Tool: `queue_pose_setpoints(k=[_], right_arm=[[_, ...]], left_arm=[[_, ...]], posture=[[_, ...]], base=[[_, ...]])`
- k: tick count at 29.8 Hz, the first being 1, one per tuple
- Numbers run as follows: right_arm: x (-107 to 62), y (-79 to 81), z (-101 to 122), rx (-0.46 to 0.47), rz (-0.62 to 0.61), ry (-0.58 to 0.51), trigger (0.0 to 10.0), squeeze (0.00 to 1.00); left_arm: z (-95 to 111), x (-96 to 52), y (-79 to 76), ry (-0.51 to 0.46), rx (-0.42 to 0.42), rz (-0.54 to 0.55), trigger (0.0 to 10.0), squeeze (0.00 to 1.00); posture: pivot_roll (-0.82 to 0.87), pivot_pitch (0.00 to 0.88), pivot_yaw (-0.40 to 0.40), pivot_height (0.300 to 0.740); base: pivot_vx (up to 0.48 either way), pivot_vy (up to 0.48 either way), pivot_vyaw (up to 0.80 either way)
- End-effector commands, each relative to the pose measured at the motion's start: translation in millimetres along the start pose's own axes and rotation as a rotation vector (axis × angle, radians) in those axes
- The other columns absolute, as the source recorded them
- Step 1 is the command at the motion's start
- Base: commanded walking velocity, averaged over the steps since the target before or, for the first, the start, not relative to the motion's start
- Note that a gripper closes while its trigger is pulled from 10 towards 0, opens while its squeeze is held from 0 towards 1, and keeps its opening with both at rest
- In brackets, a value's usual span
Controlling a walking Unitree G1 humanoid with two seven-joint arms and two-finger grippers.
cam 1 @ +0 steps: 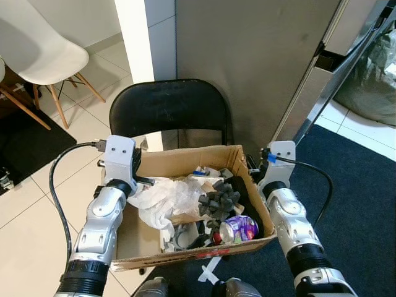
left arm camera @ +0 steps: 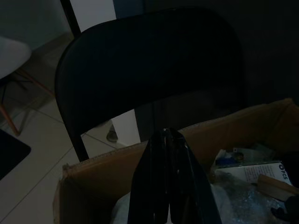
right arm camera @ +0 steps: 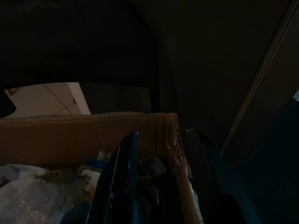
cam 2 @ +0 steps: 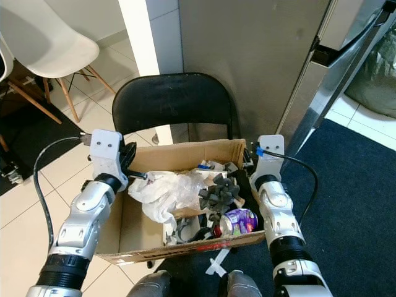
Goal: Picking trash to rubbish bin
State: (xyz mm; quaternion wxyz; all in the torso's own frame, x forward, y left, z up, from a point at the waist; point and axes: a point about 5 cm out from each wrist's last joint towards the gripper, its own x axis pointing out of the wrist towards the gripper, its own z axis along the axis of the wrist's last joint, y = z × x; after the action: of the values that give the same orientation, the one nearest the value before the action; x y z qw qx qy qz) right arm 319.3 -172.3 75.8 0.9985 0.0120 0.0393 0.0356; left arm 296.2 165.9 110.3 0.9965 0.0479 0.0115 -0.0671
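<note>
The right tool (right arm camera: pixel 161 179) is straddling the right wall of the cardboard box (cam 1: pixel 185 159), its two black fingers spread, one inside the wall and one outside; the left tool (left arm camera: pixel 169 177) is hovering over the box's left part with its fingers pressed together, gripping nothing. The single open-topped box is sitting on the seat of one black folding chair (cam 1: pixel 168 108) and is acting as the rubbish container. Inside it are lying one crumpled white plastic bag (cam 1: pixel 162 199) on the left, one dark grey lumpy foam piece (cam 1: pixel 219 200) in the middle, one purple crushed can (cam 1: pixel 239 228) near the front right corner, and one small white printed carton (left arm camera: pixel 254 171) toward the back; further grey scraps near the front wall are too jumbled to count. A grey cabinet side (cam 1: pixel 247 68) is standing close behind the chair, and a slanted metal edge (cam 1: pixel 334 74) is running down toward the box's right rear corner, leaving little room on that side. Pale floor tiles (cam 1: pixel 31 216) are lying open to the left, where one white chair (cam 1: pixel 37 49) is standing well apart, and a dark blue carpet (cam 1: pixel 359 198) is extending to the right.
</note>
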Motion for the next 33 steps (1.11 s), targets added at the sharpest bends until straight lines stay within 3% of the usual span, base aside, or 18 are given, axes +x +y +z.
queue_pose_setpoints(k=[1, 24, 33], right_arm=[[0.7, -0.8, -1.5, 0.007, -0.001, 0.013, 10.0, 0.00], [0.1, -0.3, -2.5, 0.006, 0.007, 0.021, 10.0, 0.00], [0.0, -0.6, -2.2, 0.001, 0.009, 0.019, 10.0, 0.00]], left_arm=[[-3.0, -0.6, -1.0, 0.005, -0.008, -0.003, 10.0, 0.00], [-3.0, -1.9, 0.7, 0.000, -0.010, 0.004, 10.0, 0.00], [-3.1, -1.8, 0.9, 0.001, -0.008, 0.010, 10.0, 0.00]], posture=[[0.06, 0.033, -0.021, 0.740], [0.06, 0.039, -0.024, 0.740], [0.06, 0.043, -0.026, 0.740]], base=[[0.000, 0.000, 0.00], [-0.255, 0.000, 0.00], [0.000, 0.000, 0.00]])
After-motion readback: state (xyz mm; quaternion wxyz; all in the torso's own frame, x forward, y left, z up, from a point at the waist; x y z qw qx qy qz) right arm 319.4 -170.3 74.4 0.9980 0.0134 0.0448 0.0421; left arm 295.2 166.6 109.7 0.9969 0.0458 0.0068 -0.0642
